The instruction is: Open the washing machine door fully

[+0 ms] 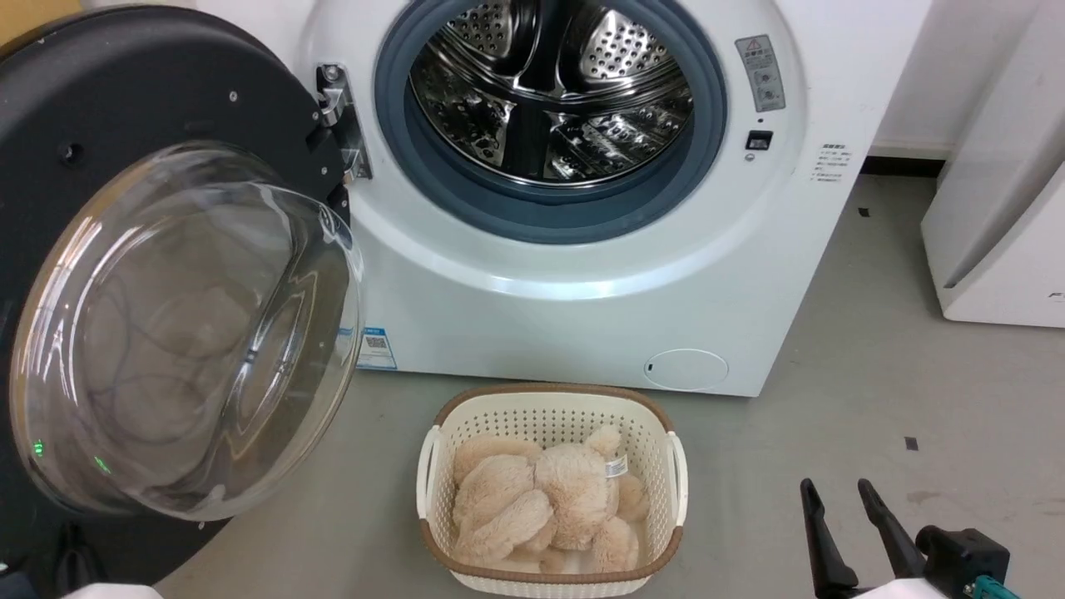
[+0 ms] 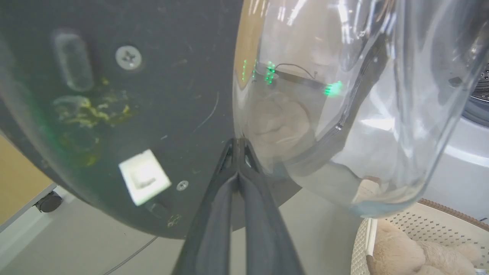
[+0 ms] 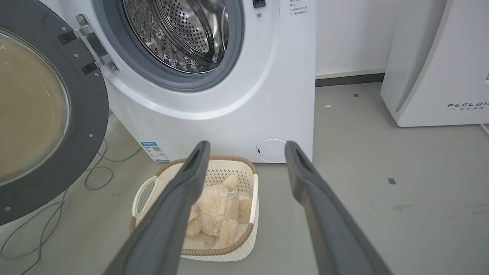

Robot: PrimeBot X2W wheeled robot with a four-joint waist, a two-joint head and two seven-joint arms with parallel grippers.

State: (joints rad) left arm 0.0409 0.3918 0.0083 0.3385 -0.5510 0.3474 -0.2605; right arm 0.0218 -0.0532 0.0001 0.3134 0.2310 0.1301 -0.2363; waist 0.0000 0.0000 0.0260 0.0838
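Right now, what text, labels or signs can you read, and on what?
"FEELBI", cut by the edge: white appliance.
Blue label on the washing machine: too small.
Grey warning label, triangle sign: too small.
Small print near it: too small.
Tag on plush toy: blurred.

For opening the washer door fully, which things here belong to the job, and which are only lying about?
Belong to the job: washing machine door, washing machine, left gripper, shut, at the door's inner face.

Only lying about: basket, plush toy in it, white appliance, floor cable. The open right gripper is away from the door.
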